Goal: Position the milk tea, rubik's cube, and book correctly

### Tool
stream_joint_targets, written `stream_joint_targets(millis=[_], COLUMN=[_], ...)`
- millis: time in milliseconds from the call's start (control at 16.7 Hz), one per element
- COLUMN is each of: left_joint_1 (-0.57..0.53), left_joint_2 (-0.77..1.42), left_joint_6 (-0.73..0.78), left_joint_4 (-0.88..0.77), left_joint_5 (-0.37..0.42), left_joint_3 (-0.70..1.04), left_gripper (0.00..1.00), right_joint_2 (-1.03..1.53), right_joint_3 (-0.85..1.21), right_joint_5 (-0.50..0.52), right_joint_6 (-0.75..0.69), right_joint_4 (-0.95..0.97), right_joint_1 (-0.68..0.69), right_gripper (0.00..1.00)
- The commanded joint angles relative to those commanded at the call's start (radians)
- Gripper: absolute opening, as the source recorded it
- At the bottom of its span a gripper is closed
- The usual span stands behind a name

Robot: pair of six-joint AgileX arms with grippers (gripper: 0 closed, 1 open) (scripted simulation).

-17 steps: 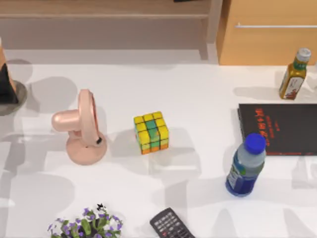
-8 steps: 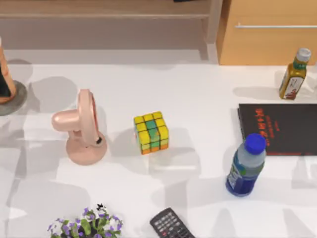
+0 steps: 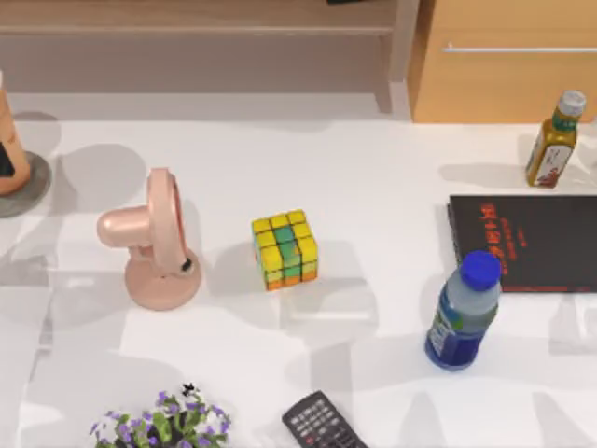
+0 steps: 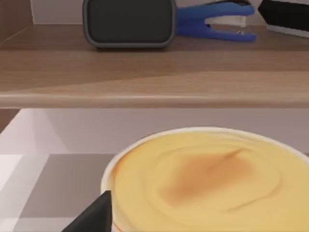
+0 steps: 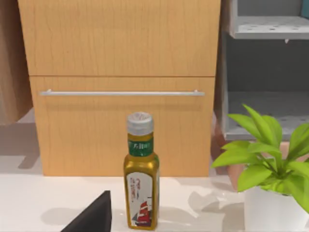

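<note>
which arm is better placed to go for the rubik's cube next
Probably the left, by a small margin. The rubik's cube sits slightly left of the table's middle, and the left wrist view looks forward across the top of the milk tea, which stands at the table's far left edge. The right wrist view faces the olive bottle at far right.

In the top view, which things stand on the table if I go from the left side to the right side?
Milk tea → pink fan → rubik's cube → blue-capped bottle → olive-yellow bottle. I leave out the flowers, the remote and the book, because their places overlap with the others.
</note>
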Motion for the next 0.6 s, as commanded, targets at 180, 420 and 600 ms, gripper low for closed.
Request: stream_joint_targets(millis=[180, 420, 600], left_joint_1=[-0.016, -0.134, -0.276], left_joint_2=[-0.011, -0.013, 0.008], left_joint_6=[-0.016, -0.109, -0.216], left_joint_4=[-0.017, -0.166, -0.389], left_joint_5=[-0.011, -0.064, -0.118], left_joint_3=[0.03, 0.208, 0.428], left_gripper=[1.0, 1.0, 1.0], right_joint_2=[0.0, 0.0, 0.0], right_joint_3=[0.0, 0.0, 0.0], right_joint_5=[0.0, 0.0, 0.0], right_joint_6=[0.0, 0.0, 0.0], right_joint_4=[0.0, 0.0, 0.0], right_joint_1=[0.0, 0.0, 0.0], right_gripper=[1.0, 1.0, 1.0])
